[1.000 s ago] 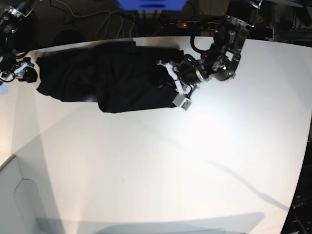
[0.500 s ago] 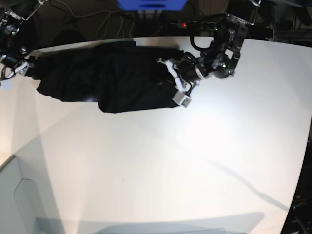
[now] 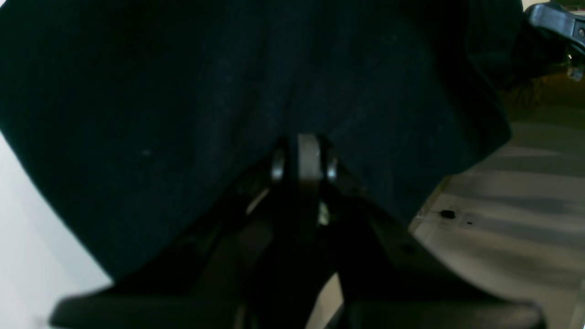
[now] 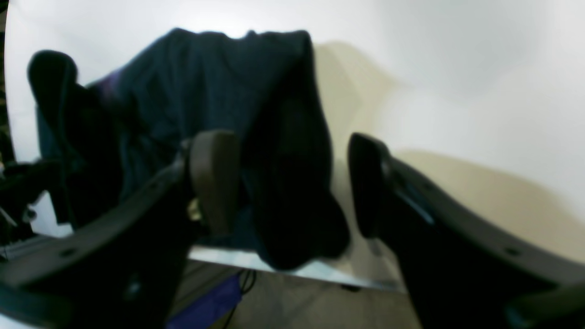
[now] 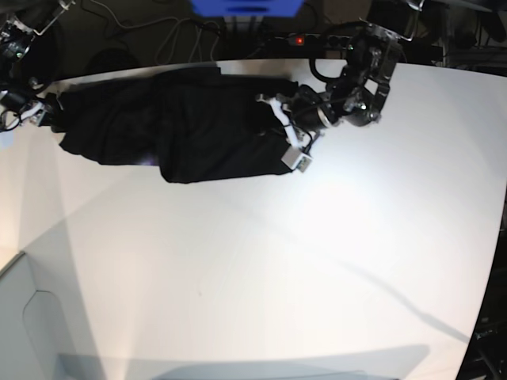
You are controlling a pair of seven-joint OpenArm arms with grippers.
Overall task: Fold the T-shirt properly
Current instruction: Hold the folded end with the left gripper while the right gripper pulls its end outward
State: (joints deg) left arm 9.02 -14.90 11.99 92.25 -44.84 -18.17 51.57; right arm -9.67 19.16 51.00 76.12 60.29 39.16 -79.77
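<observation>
While the shirt (image 5: 174,131) is bunched at the bench's (image 5: 317,261) top, 1 hem is clenched by the left gripper (image 3: 304,155); the right gripper (image 4: 292,183) is released, so regrasping is needed.

I'm working in what looks like a robotics lab. A white table (image 5: 317,261) with a black T-shirt on it fills my base view, with tangled cables (image 5: 170,36) and a red-lit power strip (image 5: 305,39) behind it.

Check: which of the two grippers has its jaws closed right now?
The left gripper, at the T-shirt's end on the base view's right: jaws pressed together against the black cloth. The right gripper differs: its jaws stand apart, empty.
</observation>
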